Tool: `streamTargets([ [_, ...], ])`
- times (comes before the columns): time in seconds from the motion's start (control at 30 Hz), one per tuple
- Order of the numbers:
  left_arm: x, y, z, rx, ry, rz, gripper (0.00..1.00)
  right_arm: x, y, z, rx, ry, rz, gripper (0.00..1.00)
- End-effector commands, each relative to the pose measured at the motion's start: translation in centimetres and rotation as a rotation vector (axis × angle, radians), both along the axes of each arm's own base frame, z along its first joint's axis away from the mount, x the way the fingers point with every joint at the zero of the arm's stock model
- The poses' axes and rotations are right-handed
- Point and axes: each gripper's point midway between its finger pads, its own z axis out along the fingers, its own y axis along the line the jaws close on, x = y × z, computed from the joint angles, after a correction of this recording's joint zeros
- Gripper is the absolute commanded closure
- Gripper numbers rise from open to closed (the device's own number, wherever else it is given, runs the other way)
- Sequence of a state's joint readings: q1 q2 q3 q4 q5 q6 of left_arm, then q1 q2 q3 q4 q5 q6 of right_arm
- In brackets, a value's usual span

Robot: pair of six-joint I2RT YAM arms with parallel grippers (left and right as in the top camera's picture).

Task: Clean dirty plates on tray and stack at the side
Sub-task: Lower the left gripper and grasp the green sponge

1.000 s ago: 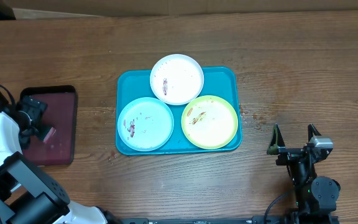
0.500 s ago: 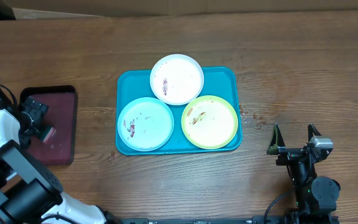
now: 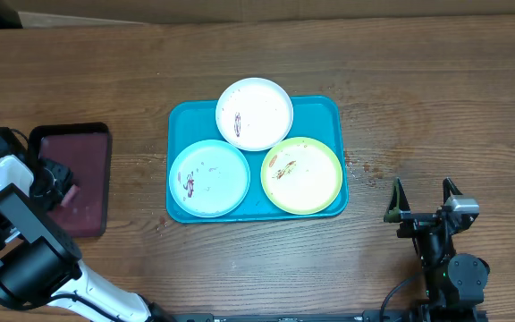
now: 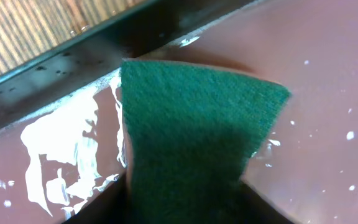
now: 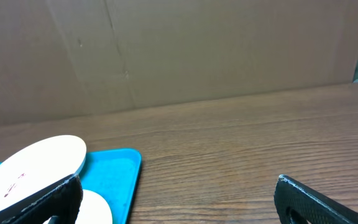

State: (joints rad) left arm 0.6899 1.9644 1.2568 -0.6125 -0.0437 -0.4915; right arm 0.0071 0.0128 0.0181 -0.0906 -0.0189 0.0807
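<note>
Three smeared plates lie on the turquoise tray [image 3: 329, 112]: a white plate [image 3: 255, 113] at the back, a light blue plate [image 3: 209, 177] front left and a yellow-green plate [image 3: 301, 174] front right. My left gripper [image 3: 61, 190] is far left over a dark maroon tray [image 3: 88, 152]. In the left wrist view it is down at a green scouring pad [image 4: 197, 124], and the left gripper [image 4: 182, 214] is still closing on it. My right gripper [image 3: 423, 197] stands open well above bare wood right of the tray, holding nothing. From the right wrist, the white plate [image 5: 33, 165] and tray corner [image 5: 120, 168] show beyond the right gripper [image 5: 179, 211].
The maroon tray's floor [image 4: 328, 74] is wet, with bright puddles [image 4: 61, 143] beside the pad and a black rim [image 4: 104, 50] behind it. A brown cardboard wall [image 5: 197, 50] runs along the table's far edge. Small drops spot the wood [image 3: 360, 165] right of the turquoise tray.
My left gripper is closing from wide open onto the scouring pad, and the left arm has shifted slightly over the maroon tray. The plates and the right arm have not moved.
</note>
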Motion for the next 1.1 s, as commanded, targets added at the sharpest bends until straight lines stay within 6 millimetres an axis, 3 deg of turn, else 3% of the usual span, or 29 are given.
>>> streamTargets([
  [0.0,-0.3,1.0,-0.1,0.031,0.024,-0.004,0.81,0.0,0.0,-0.2,-0.003,-0.003,-0.002,0.00],
  [0.07,-0.5,1.3,-0.1,0.047,0.036,0.001,0.85,0.0,0.0,-0.2,-0.003,-0.004,-0.002,0.00],
  [0.1,-0.6,1.4,0.0,0.056,0.043,0.004,0.77,0.0,0.0,-0.2,-0.003,-0.004,-0.002,0.00],
  [0.13,-0.6,1.5,0.0,0.059,0.045,0.005,0.56,0.0,0.0,-0.2,-0.003,-0.004,-0.002,0.00],
  [0.17,-0.6,1.5,0.0,0.060,0.045,0.006,0.19,0.0,0.0,-0.2,-0.003,-0.003,-0.002,0.00],
  [0.2,-0.6,1.6,0.0,0.062,0.042,0.006,0.00,0.0,0.0,-0.2,-0.003,-0.004,-0.002,0.00],
  [0.57,0.9,2.8,0.6,0.116,-0.022,0.009,0.00,0.0,0.0,-0.2,-0.003,-0.003,-0.002,0.00],
  [0.6,0.9,2.8,0.6,0.116,-0.023,0.009,0.02,0.0,0.0,-0.2,-0.003,-0.004,-0.002,0.00],
  [0.67,0.9,2.8,0.6,0.116,-0.022,0.009,0.21,0.0,0.0,-0.2,-0.003,-0.003,-0.002,0.00],
  [0.77,0.9,2.8,0.6,0.115,-0.022,0.009,0.70,0.0,0.0,-0.2,-0.003,-0.003,-0.002,0.00],
  [0.83,0.8,2.7,0.5,0.111,-0.017,0.009,0.95,0.0,0.0,-0.2,-0.003,-0.004,-0.002,0.00],
  [0.93,0.5,2.5,0.4,0.101,-0.006,0.009,0.96,0.0,0.0,-0.2,-0.003,-0.003,-0.002,0.00],
  [0.97,0.5,2.4,0.4,0.098,-0.002,0.008,0.87,0.0,0.0,-0.2,-0.003,-0.004,-0.002,0.00],
  [1.0,0.4,2.3,0.3,0.094,0.002,0.007,0.64,0.0,0.0,-0.2,-0.003,-0.004,-0.002,0.00],
  [1.07,0.3,1.9,0.2,0.076,0.006,0.004,0.03,0.0,0.0,-0.2,-0.003,-0.004,-0.002,0.00],
])
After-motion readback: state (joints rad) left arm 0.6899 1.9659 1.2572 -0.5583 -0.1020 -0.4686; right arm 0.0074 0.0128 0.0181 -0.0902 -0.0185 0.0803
